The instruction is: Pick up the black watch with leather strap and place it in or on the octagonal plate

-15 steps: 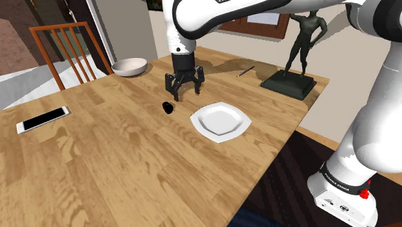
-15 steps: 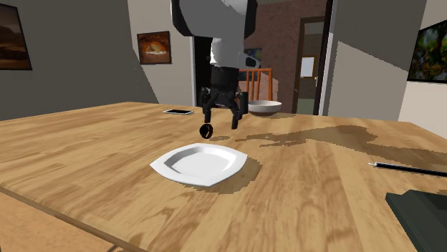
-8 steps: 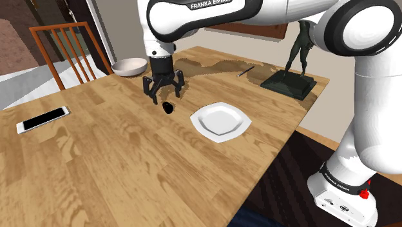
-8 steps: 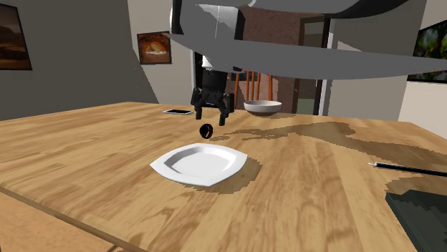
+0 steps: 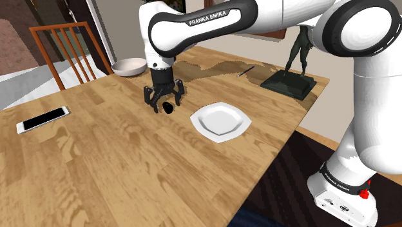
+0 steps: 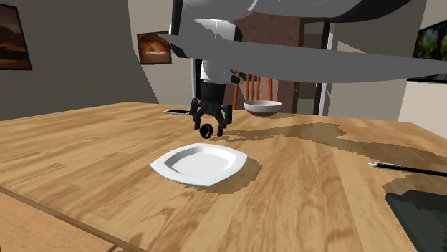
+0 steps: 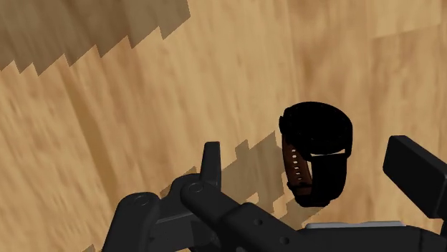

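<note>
A small black watch (image 5: pixel 169 107) with a brown inner strap stands on edge on the wooden table (image 5: pixel 116 161). My black gripper (image 5: pixel 165 103) hangs just over it, open. In the wrist view the watch (image 7: pixel 316 150) lies between the two fingers (image 7: pixel 210 161), closer to the other finger, and neither touches it. In the second exterior view the gripper (image 6: pixel 208 128) straddles the watch (image 6: pixel 207 130). The white octagonal plate (image 5: pixel 201 124) lies flat a short way toward the shoulder view's right, with nothing on it, and in the second exterior view the plate (image 6: pixel 170 163) sits nearer the camera.
A white bowl (image 5: pixel 129 66) and a wooden chair (image 5: pixel 67 45) are at the table's far left corner. A phone (image 5: pixel 43 119) lies at the left edge. A dark statue (image 5: pixel 297 55) and a pen (image 5: pixel 245 71) stand at the far right.
The gripper has travelled toward the shoulder view's left and come down from beyond the watch until its fingers flank it. It stayed open. The watch and plate have not moved.
</note>
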